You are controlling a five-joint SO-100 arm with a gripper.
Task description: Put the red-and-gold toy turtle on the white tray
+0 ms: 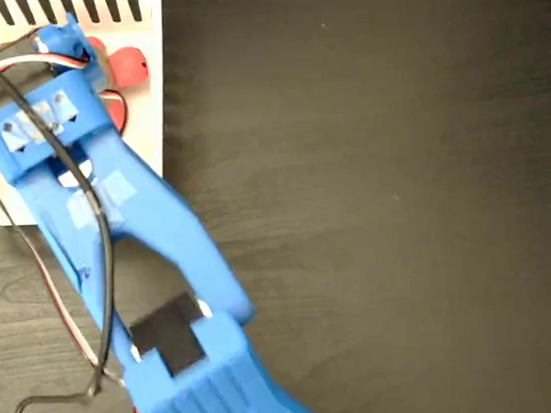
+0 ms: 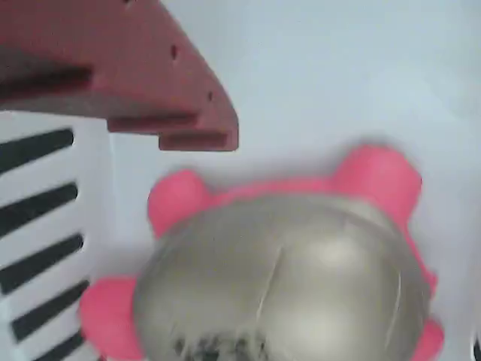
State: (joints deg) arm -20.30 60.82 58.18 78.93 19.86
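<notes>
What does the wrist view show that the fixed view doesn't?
Only the wrist view shows the turtle's gold shell with its dark mark, and a red pincer finger above it. Only the fixed view shows the blue arm, its cables and the dark table. Both show the white tray with black slots and the turtle's red-pink parts.

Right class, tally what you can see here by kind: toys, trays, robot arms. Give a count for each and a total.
Turtle: 1
Tray: 1
Arm: 1
Total: 3
</notes>
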